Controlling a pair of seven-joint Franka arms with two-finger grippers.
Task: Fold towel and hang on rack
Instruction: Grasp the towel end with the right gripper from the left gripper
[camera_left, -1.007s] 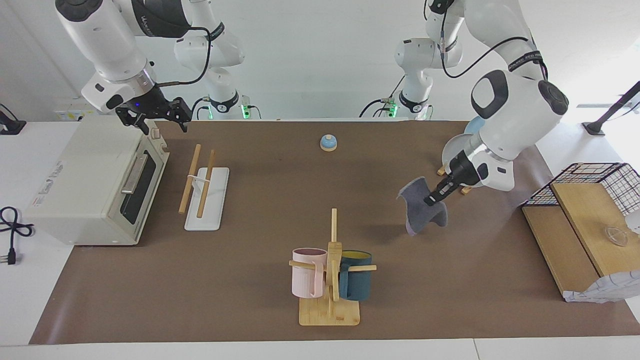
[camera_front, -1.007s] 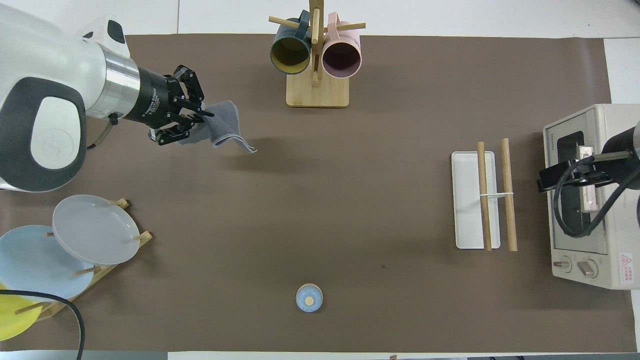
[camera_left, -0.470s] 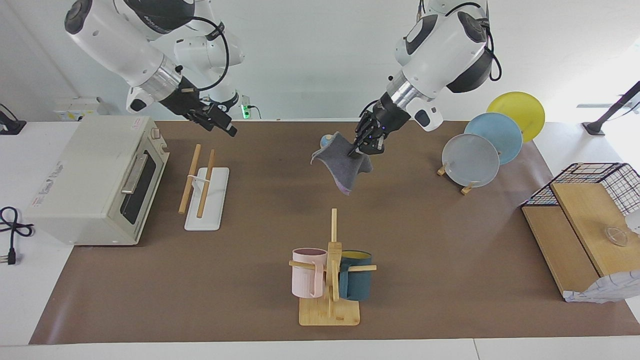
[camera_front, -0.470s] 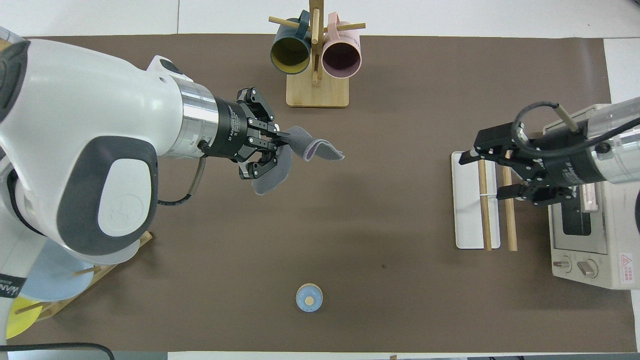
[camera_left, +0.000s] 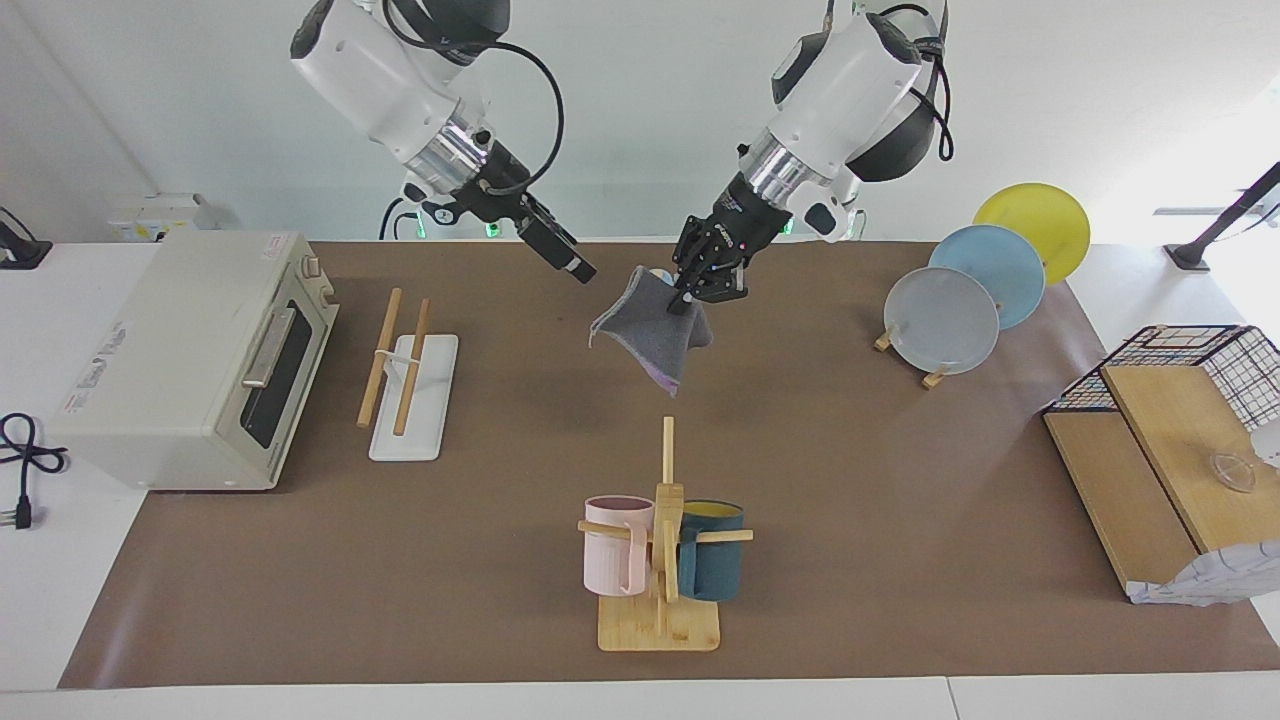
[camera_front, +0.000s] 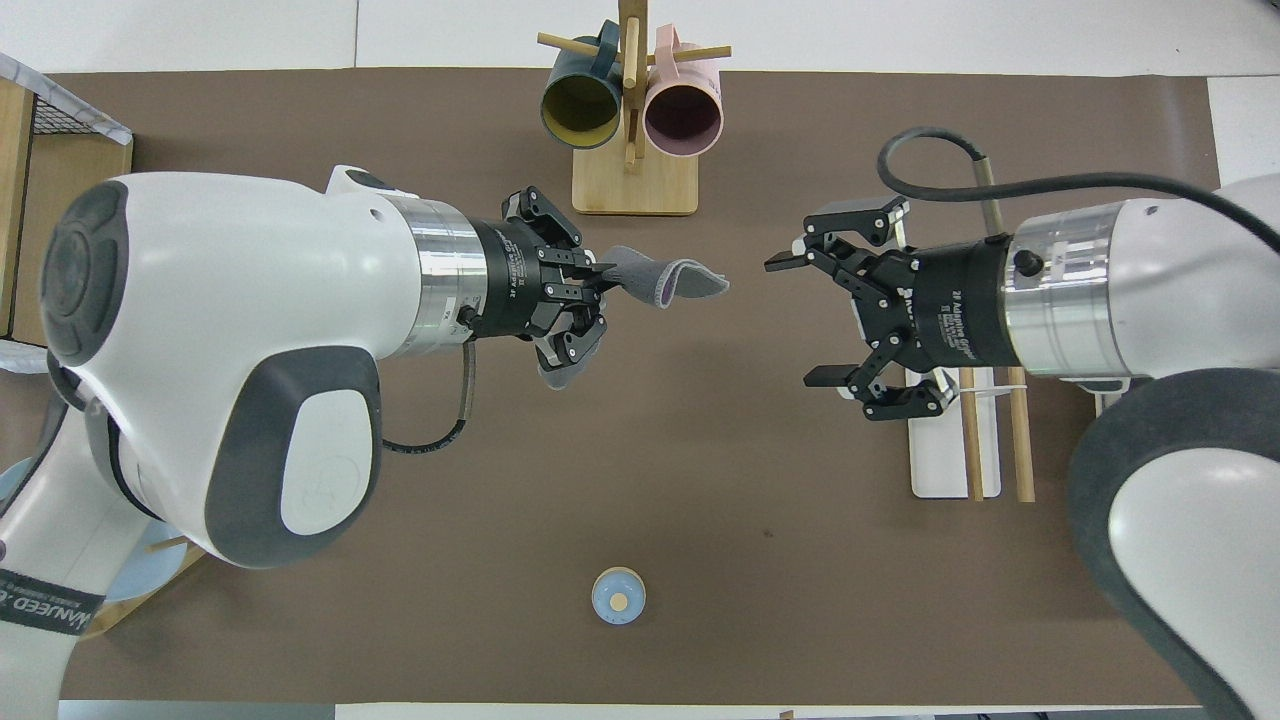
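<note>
The towel (camera_left: 650, 332) hangs crumpled in the air, dark grey outside with a purple edge, and also shows in the overhead view (camera_front: 668, 284). My left gripper (camera_left: 690, 292) is shut on its upper corner over the middle of the mat; it also shows in the overhead view (camera_front: 598, 286). My right gripper (camera_left: 572, 263) is open and empty in the air beside the towel, its fingers pointing at it, apart from it (camera_front: 800, 320). The rack (camera_left: 410, 400), two wooden rods over a white base, stands beside the toaster oven; my right arm partly covers it in the overhead view (camera_front: 935, 465).
A toaster oven (camera_left: 190, 360) stands at the right arm's end. A mug stand (camera_left: 660, 560) with two mugs is farthest from the robots. A bell (camera_front: 618, 596) sits near the robots. A plate stand (camera_left: 960, 300) and a wire basket (camera_left: 1200, 350) are at the left arm's end.
My right gripper has moved from over the rack toward the towel at the table's middle. My left gripper has carried the towel slightly toward the right arm's end.
</note>
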